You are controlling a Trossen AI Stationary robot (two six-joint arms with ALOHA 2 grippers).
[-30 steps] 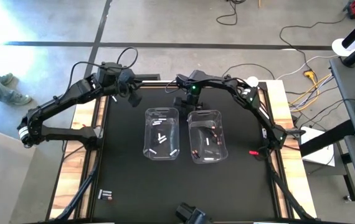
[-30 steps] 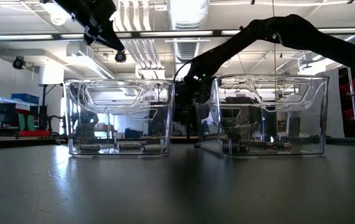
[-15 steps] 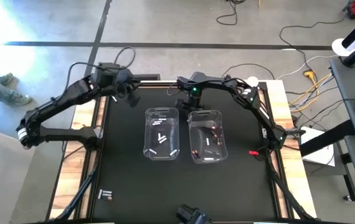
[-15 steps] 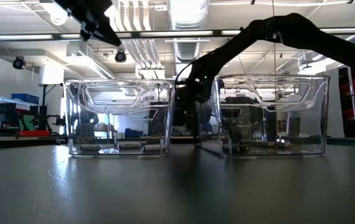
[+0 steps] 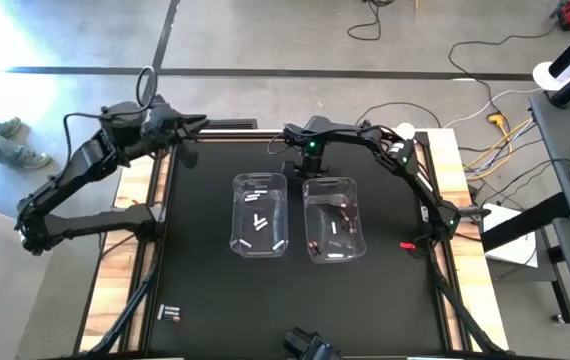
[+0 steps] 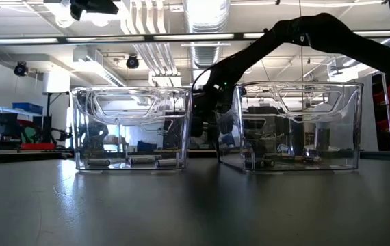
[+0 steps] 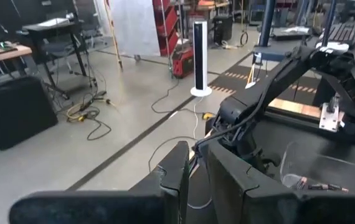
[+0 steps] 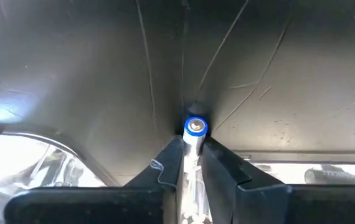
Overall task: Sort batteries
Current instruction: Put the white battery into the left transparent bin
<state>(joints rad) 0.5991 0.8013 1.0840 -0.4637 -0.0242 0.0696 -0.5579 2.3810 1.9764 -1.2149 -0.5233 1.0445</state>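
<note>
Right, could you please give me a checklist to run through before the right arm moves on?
1. Right gripper jaws closed on the white, blue-ended battery: ok.
2. Battery lifted clear of the black mat: cannot tell.
3. Left gripper out of the way, at the table's far left corner: ok.
4. Left bin and right bin upright, side by side: ok.
5. Which bin takes white batteries: cannot tell; both show white pieces.
</note>
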